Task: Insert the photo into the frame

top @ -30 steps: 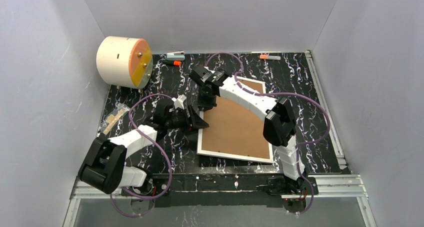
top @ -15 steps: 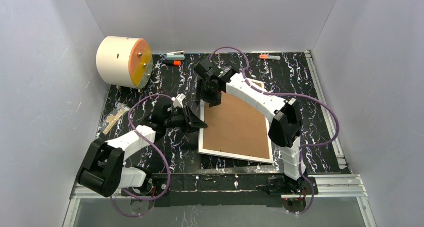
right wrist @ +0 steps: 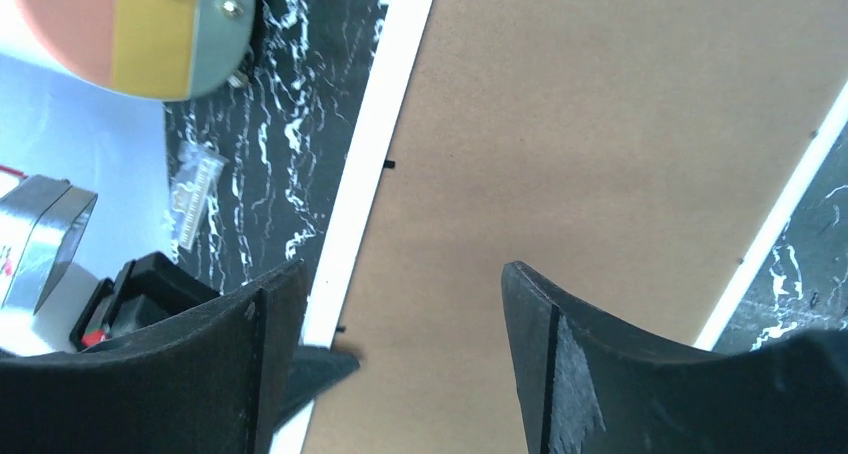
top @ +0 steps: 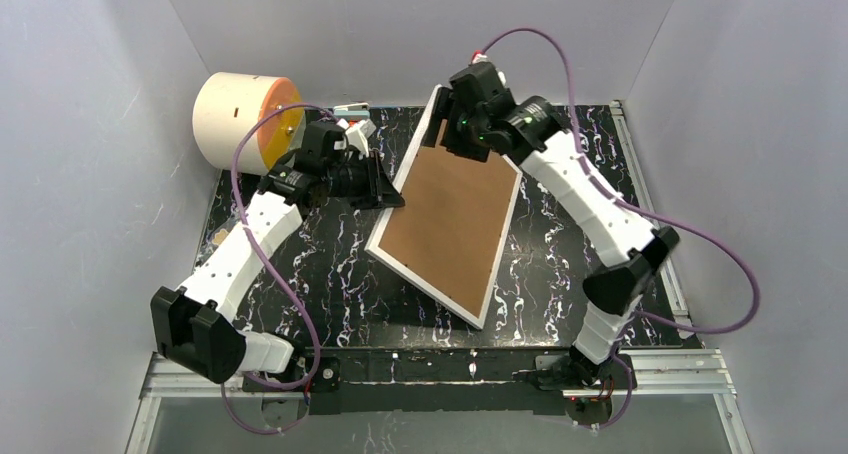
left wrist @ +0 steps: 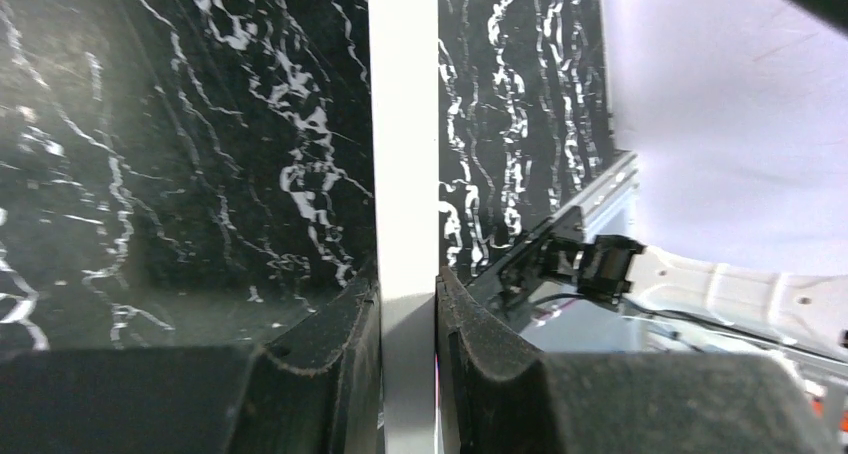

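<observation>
The frame (top: 450, 214) is tipped up over the black marbled table (top: 330, 274), its brown board back facing upward and one corner pointing toward the arm bases. At the frame's left edge the left gripper (top: 388, 189) pinches the thin white rim between its pads, while over the frame's far corner the right gripper (top: 450, 139) hovers with fingers spread wide, holding nothing. Beyond the frame's left side, well apart, sits a white drum (top: 235, 122) with an orange-and-yellow face.
</observation>
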Tool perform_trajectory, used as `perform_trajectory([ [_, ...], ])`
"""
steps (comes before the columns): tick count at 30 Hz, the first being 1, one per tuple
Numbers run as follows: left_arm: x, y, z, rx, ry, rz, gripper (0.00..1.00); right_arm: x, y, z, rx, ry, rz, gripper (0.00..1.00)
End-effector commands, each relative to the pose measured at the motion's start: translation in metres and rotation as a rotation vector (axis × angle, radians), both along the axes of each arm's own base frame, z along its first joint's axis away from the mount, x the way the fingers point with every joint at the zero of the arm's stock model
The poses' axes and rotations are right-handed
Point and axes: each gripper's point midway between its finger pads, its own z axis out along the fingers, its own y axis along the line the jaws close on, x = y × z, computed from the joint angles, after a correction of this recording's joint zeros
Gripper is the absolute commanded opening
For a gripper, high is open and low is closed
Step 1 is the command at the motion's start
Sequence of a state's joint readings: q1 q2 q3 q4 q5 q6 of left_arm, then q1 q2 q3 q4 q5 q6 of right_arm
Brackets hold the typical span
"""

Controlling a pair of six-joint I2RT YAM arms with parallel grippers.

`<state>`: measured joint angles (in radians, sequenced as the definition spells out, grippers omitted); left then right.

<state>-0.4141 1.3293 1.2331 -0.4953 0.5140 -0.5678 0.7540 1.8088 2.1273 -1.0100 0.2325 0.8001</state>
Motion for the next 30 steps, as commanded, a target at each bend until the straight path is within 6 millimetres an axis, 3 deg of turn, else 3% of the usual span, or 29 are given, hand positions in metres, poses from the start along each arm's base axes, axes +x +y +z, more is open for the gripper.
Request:
perform_trajectory([
  [1,0.018,0.033,0.014,0.225,-0.181,-0.003,0.0,0.004,-0.011,0.053,0.109,-0.169,0.006,0.8],
  [7,0.051,0.056,0.04,0.411,-0.297,0.034,0.0,0.01,-0.005,0.051,0.099,-0.15,0.035,0.83],
  [12,0.067,0.066,0.072,0.466,-0.396,0.067,0.0,0.016,0.003,0.049,0.13,-0.147,0.051,0.83],
  [19,0.063,0.056,0.099,0.4,-0.461,0.034,0.0,0.023,0.01,0.053,0.239,-0.095,0.053,0.85],
  [24,0.056,0.046,0.118,0.329,-0.485,0.009,0.0,0.026,0.015,0.074,0.387,-0.092,0.097,0.85],
  [26,0.052,0.04,0.118,0.308,-0.483,-0.017,0.0,0.029,0.022,0.076,0.414,-0.075,0.113,0.86],
  [30,0.043,0.033,0.111,0.3,-0.469,-0.054,0.0,0.037,0.038,0.059,0.417,0.006,0.128,0.87],
])
